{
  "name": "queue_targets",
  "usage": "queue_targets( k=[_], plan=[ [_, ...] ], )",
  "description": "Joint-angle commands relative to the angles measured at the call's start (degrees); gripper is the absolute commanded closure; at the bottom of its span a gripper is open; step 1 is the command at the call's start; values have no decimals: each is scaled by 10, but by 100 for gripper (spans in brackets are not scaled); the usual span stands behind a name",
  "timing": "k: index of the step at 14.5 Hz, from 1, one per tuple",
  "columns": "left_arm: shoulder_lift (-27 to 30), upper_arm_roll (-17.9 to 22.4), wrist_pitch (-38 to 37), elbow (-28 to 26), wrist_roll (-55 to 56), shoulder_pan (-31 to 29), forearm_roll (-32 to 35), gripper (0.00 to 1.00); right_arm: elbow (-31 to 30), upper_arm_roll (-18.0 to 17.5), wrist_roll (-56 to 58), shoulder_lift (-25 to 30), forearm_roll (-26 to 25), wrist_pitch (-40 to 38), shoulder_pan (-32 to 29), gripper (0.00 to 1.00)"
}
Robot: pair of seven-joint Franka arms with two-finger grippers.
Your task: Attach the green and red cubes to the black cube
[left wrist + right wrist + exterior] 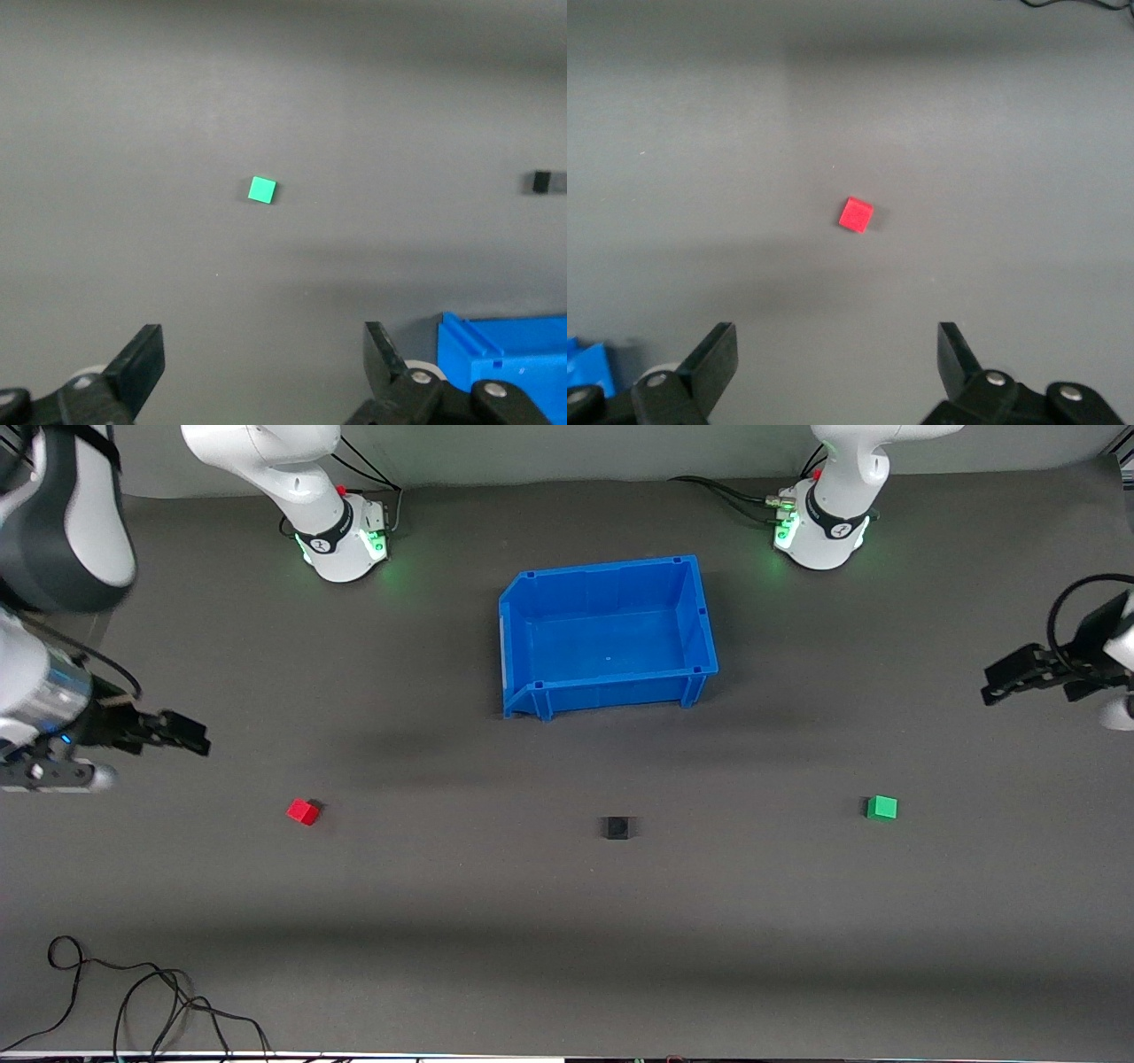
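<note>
The black cube (617,829) lies on the dark table mid-way between the two coloured cubes. The red cube (303,811) lies toward the right arm's end, the green cube (882,807) toward the left arm's end. All three lie apart, nearer to the front camera than the blue bin. My left gripper (997,682) is open and empty, up in the air over the table near the green cube (262,189). The black cube also shows in the left wrist view (541,182). My right gripper (190,735) is open and empty, up over the table near the red cube (856,214).
An empty blue bin (611,584) stands mid-table between the arm bases; its corner shows in the left wrist view (505,363). A loose black cable (133,992) lies at the table's front edge toward the right arm's end.
</note>
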State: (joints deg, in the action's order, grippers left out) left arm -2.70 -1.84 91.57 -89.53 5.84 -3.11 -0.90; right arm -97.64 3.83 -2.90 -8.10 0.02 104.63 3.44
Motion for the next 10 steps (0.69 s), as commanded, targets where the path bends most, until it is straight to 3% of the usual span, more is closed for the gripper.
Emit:
queue_targets(
  k=[1, 5, 7, 10],
  plan=[
    [-12, 0, -9, 6, 117, -15, -12, 0, -19, 0, -5, -39, -3, 51, -4, 0],
    [-33, 2, -3, 6, 366, -38, -69, 0, -23, 1, -5, -113, -3, 113, -7, 0],
    [-40, 2, -3, 1, 419, -68, -125, 0, -41, 6, -5, -139, -3, 165, -7, 0],
    [-56, 2, -2, 5, 495, -80, -137, 0, -107, 7, -7, -154, -2, 282, -8, 0]
  ],
)
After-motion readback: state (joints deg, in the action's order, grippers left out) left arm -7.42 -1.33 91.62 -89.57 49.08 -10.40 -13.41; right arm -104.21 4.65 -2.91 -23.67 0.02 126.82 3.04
